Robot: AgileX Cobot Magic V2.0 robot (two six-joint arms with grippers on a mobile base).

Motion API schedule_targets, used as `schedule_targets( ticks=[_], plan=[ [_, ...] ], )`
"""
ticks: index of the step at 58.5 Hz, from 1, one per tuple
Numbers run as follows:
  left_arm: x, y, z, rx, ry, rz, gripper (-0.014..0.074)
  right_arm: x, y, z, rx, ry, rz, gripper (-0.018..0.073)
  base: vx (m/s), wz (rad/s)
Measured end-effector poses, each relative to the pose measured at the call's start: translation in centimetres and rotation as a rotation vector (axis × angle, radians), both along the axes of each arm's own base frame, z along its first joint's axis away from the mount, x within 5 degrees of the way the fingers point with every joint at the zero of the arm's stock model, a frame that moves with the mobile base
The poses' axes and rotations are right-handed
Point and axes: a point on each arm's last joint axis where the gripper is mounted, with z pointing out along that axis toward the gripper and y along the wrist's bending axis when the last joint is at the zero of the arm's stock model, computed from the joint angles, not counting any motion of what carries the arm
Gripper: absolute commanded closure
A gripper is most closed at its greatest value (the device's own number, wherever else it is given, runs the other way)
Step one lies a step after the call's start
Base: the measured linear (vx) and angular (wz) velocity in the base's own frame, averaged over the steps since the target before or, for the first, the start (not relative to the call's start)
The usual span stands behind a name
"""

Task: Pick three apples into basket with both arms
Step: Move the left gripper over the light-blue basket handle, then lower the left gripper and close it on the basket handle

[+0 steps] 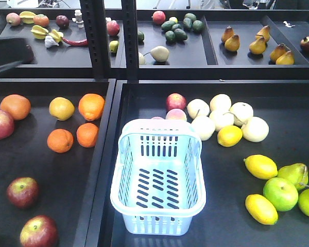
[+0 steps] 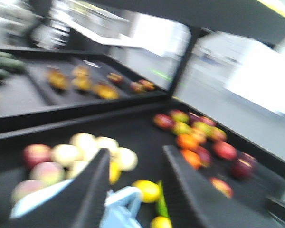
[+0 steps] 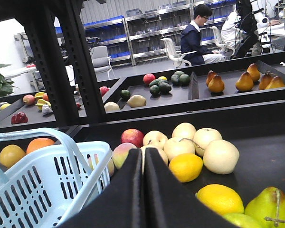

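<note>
On the left-hand surface, the front view shows four apples on its left part: rear apple (image 1: 0,124), middle apple (image 1: 22,192), and two front apples (image 1: 38,231), one cut off by the picture's edge. All four rest on the surface, apart from one another. The oranges (image 1: 91,106) lie nearer the right edge of that surface.

The basket (image 1: 124,193) stands upright on the right-hand surface, close to its left edge and front. Its slotted floor is fully exposed. Pale round fruits (image 1: 221,119) and lemons (image 1: 261,166) lie to its right.

Claw state can be read only from the wrist views.
- Left wrist view (motion-blurred): the left claw (image 2: 136,152) has its two black fingers set wide apart, with nothing gripped. A pale blue part of the basket shows below the gap.
- Right wrist view (sharp): the right claw (image 3: 143,151) has its fingers pressed together along their length, with nothing between them. The basket wall sits to its left and a lemon just beyond its tip.
</note>
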Motion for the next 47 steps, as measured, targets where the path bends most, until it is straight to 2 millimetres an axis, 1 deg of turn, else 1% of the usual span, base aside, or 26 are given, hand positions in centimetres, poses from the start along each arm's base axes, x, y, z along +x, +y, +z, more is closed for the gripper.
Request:
schedule_targets(
  ticks=[7,15,17,18,22,28,31,36,37,40,41,47],
  plan=[
    [2.9,-1.0,0.3,0.037,-0.013,-0.126,0.012,0.0,0.0,0.0,0.0,0.0,0.0,0.0564,0.0,0.0],
    [6.0,-2.5,0.5,0.15,-0.078,-0.203,0.0113,0.0,0.0,0.0,0.0,0.0,0.0,0.0564,0.0,0.0],
    [6.9,-3.0,0.2,0.198,-0.087,-0.225,0.0113,0.0,0.0,0.0,0.0,0.0,0.0,0.0564,0.0,0.0],
    [7.2,-3.4,0.4,0.214,-0.098,-0.238,0.0113,0.0,0.0,0.0,0.0,0.0,0.0,0.0564,0.0,0.0],
    [8.3,-4.7,0.0,0.303,-0.113,-0.285,0.0113,0.0,0.0,0.0,0.0,0.0,0.0,0.0564,0.0,0.0],
    [9.9,-7.1,-1.5,0.451,-0.117,-0.368,0.0113,0.0,0.0,0.0,0.0,0.0,0.0,0.0564,0.0,0.0],
    [10.6,-8.5,-2.7,0.525,-0.114,-0.404,0.0113,0.0,0.0,0.0,0.0,0.0,0.0,0.0564,0.0,0.0],
    [11.5,-10.1,-4.4,0.603,-0.106,-0.439,0.0113,0.0,0.0,0.0,0.0,0.0,0.0,0.0564,0.0,0.0],
    [11.8,-10.6,-5.0,0.625,-0.1,-0.452,0.0113,0.0,0.0,0.0,0.0,0.0,0.0,0.0564,0.0,0.0],
    [12.2,-11.3,-5.9,0.652,-0.092,-0.465,0.0113,0.0,0.0,0.0,0.0,0.0,0.0,0.0564,0.0,0.0],
    [12.4,-11.7,-6.6,0.671,-0.086,-0.475,0.0113,0.0,0.0,0.0,0.0,0.0,0.0,0.0564,0.0,0.0],
    [13.5,-12.5,-8.7,0.731,-0.059,-0.487,0.0113,0.0,0.0,0.0,0.0,0.0,0.0,0.0564,0.0,0.0]
  ],
)
